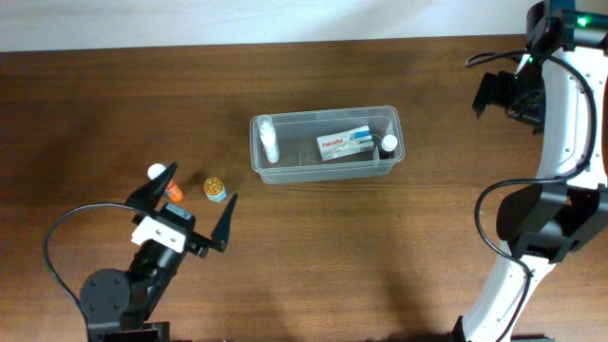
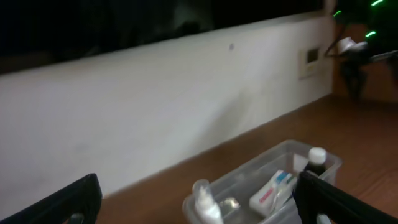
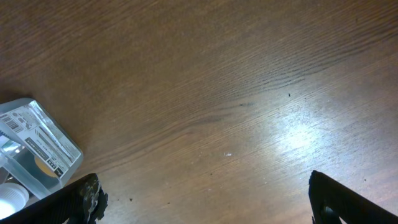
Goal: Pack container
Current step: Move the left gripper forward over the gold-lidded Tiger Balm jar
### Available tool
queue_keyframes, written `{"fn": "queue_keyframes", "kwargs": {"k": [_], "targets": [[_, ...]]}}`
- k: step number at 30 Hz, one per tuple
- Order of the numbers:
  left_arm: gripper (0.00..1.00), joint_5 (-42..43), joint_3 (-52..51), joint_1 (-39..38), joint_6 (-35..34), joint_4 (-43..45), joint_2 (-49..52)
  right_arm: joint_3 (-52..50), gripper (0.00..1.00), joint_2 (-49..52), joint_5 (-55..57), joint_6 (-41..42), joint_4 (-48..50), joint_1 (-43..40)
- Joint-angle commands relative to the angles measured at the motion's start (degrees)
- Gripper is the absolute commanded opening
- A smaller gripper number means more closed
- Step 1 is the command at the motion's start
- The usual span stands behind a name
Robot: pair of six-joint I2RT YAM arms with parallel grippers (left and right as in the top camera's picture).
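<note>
The clear container [image 1: 328, 175] stands at the table's middle. It holds a white bottle [image 1: 269, 141] at its left end, a white Panadol box [image 1: 345, 144] and a dark bottle with a white cap [image 1: 389, 144] at its right end. An orange bottle with a white cap [image 1: 164, 180] and a small yellow-lidded jar [image 1: 215, 189] stand on the table left of it. My left gripper [image 1: 190, 199] is open and empty, its fingers high above the table. The left wrist view shows the container [image 2: 249, 167] ahead. My right gripper [image 1: 499, 95] is open and empty, right of the container.
The right wrist view shows bare wooden table under the open fingers [image 3: 205, 205] and the container's labelled corner [image 3: 37, 146] at the left edge. A white wall [image 2: 155, 106] runs behind the table. The right arm's white body [image 1: 560, 171] fills the right side.
</note>
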Motion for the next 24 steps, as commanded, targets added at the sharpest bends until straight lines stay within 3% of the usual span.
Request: {"fn": "queue_keyframes", "kwargs": {"k": [1, 7, 17, 24], "targets": [[0.99, 6.25, 1.81, 0.15, 0.94, 0.70, 0.02, 0.02, 0.98, -0.17, 0.87, 0.46, 0.02, -0.33], [0.99, 7.13, 10.71, 0.15, 1.25, -8.63, 5.07, 0.02, 0.98, -0.17, 0.87, 0.46, 0.02, -0.33], [0.99, -0.44, 42.27, -0.02, 11.69, -50.82, 30.18, 0.02, 0.98, -0.17, 0.87, 0.46, 0.02, -0.33], [0.99, -11.19, 53.70, -1.57, 9.35, -62.45, 43.85, 0.02, 0.98, -0.17, 0.87, 0.46, 0.02, -0.33]]}}
